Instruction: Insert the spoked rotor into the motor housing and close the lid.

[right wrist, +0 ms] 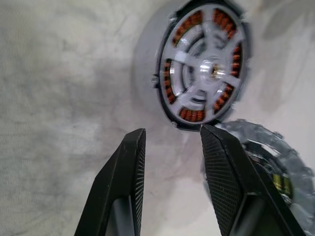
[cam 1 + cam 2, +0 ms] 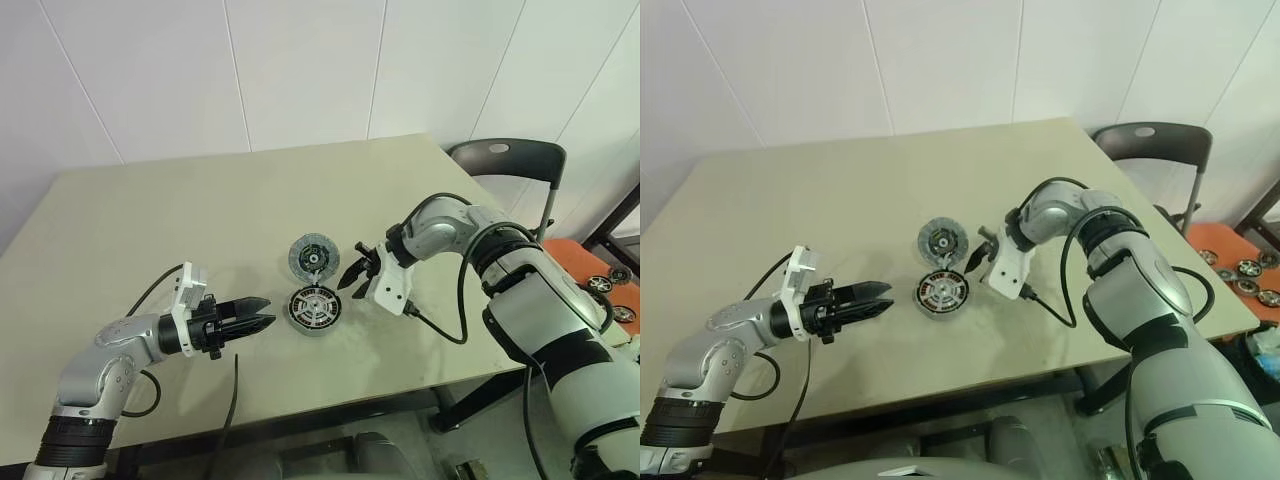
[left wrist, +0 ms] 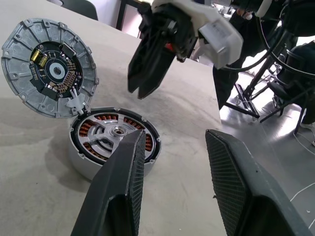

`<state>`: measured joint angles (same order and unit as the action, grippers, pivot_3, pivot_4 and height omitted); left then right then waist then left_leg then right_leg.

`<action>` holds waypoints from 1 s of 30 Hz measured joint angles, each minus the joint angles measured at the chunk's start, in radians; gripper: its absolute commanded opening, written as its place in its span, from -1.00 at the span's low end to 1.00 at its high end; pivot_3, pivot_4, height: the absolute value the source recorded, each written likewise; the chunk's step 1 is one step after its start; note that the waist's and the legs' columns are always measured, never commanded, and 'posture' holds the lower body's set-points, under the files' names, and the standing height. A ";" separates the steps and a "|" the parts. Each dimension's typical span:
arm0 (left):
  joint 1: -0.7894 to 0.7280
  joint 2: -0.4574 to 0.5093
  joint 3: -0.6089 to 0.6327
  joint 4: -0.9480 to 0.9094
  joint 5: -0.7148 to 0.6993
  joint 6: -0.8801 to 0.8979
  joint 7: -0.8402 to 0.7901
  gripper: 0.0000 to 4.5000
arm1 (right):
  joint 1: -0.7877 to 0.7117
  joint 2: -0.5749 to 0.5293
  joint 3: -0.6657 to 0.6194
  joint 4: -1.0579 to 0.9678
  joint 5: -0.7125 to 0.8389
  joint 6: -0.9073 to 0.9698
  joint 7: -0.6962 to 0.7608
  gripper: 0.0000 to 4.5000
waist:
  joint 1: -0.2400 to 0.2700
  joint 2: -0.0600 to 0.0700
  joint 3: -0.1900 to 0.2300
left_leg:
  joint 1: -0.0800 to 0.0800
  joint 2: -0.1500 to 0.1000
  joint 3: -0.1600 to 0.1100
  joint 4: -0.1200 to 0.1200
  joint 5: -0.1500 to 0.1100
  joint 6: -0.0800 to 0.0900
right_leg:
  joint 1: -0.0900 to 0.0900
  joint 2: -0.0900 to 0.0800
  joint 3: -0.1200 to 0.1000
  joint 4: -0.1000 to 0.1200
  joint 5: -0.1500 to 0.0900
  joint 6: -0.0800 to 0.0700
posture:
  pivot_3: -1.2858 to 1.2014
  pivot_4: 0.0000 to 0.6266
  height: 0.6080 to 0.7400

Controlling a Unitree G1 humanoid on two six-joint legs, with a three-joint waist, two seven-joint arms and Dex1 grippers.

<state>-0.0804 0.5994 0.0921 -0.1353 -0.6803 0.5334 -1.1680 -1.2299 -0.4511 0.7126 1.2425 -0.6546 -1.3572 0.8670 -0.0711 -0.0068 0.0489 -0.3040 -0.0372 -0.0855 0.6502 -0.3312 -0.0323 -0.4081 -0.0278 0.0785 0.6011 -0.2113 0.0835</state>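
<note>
Beige surface (image 2: pixel 200 210) carrying all parts, with a dark chair (image 2: pixel 510 160) beyond its far right corner.

Right tool (image 2: pixel 353 271) tilted down toward the left, fingers parted with a clear gap, gripping nothing, hanging just right of the housing and just off its rim. Left tool (image 2: pixel 262 322) lying level, pointed right, fingers parted a little, empty, tips just short of the housing's left side.

Housing (image 2: pixel 314 309) resting on the surface between the two tools, nearer the right tool's tips in the head views, open side up. Ring of copper windings visible through the gaps.

Lid (image 2: pixel 313 257) lying just behind the housing, touching or nearly touching its far rim, up and left of the right tool's fingers. Inner face up, green-and-black board at centre, tilted against the housing rim in the left wrist view.

Rotor (image 1: pixel 204 69) seated inside the housing, silver spokes and hub flush within the winding ring, ahead of the right tool's fingertips and apart from them.

Small white tab (image 3: pixel 75 101) sitting where lid and housing meet.
</note>
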 measured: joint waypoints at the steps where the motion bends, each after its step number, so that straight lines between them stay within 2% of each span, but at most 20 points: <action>1: 0.000 0.002 0.000 0.000 0.000 0.000 -0.001 -0.07 | -0.001 0.004 0.010 0.000 -0.014 0.000 -0.021 -0.17 | 0.000 0.000 0.000 | 0.000 0.000 0.000 0.000 0.000 0.000 | 0.000 0.000 0.000 0.000 0.000 0.000 | 0.03 -1.00 1.00; 6: 0.000 0.018 0.001 0.000 -0.001 0.002 -0.002 -0.07 | -0.005 0.024 0.058 -0.001 -0.086 -0.020 -0.084 -0.17 | -0.001 0.000 0.000 | 0.000 0.000 0.000 0.000 0.000 0.000 | 0.000 0.000 0.000 0.000 0.000 0.000 | 0.03 -1.00 1.00; 16: 0.000 0.021 0.001 0.000 -0.003 0.001 0.001 -0.07 | -0.042 0.077 0.077 -0.009 -0.033 -0.108 -0.014 -0.17 | -0.001 0.000 0.000 | 0.000 0.000 -0.001 0.000 0.000 0.000 | 0.000 0.000 0.000 0.001 0.000 0.000 | 0.03 -1.00 1.00; 30: 0.009 0.005 0.001 -0.022 -0.006 0.001 0.025 -0.07 | -0.041 0.100 0.080 -0.010 0.047 -0.074 0.100 -0.17 | -0.002 0.000 0.000 | 0.001 0.000 -0.001 0.001 0.000 0.000 | 0.000 0.000 0.000 0.003 0.000 0.000 | 0.03 -1.00 1.00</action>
<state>-0.0712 0.6043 0.0933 -0.1570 -0.6859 0.5339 -1.1429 -1.2710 -0.3515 0.7924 1.2322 -0.6076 -1.4312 0.9672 -0.0731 -0.0069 0.0489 -0.3032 -0.0368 -0.0864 0.6508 -0.3311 -0.0325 -0.4085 -0.0273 0.0782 0.6042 -0.2112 0.0837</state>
